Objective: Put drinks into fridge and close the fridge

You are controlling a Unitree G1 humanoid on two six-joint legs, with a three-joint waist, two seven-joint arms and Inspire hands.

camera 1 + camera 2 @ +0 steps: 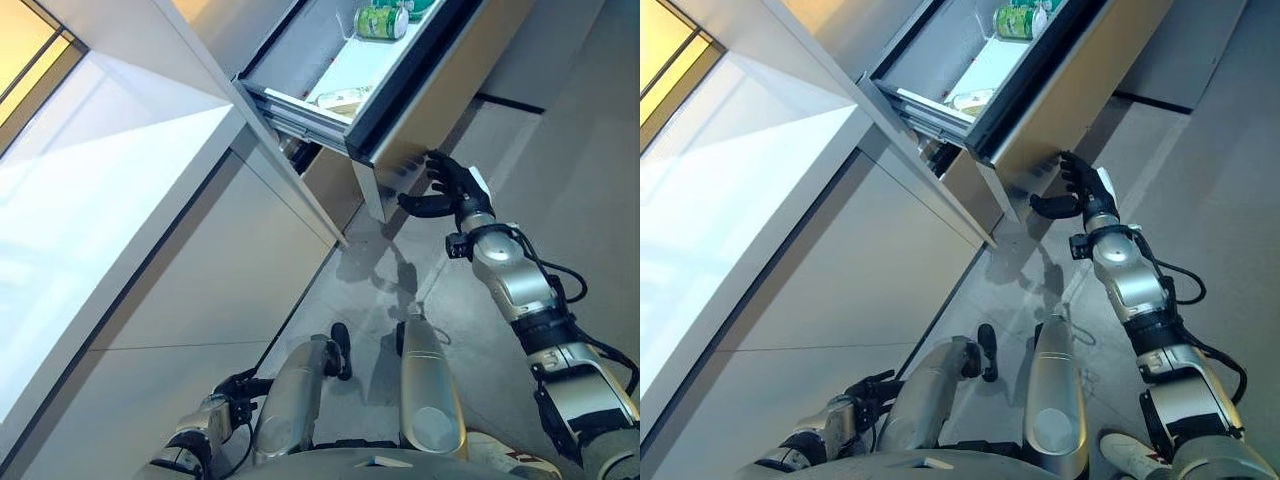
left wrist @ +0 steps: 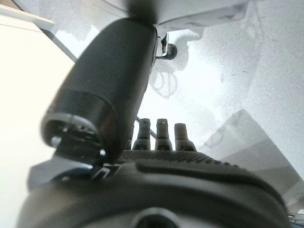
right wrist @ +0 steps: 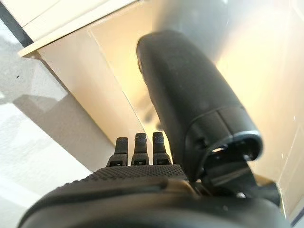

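Observation:
The fridge drawer is pulled out of the counter front. Inside it lie a green can at the far end and a pale drink nearer the counter. My right hand is open, its straight fingers at the beige drawer front near the lower corner; in the right wrist view the fingers point at that beige panel. My left hand hangs low beside my body, open and empty; its straight fingers show in the left wrist view.
A white counter top runs along the left, with beige cabinet fronts below it. Grey floor spreads to the right of the drawer.

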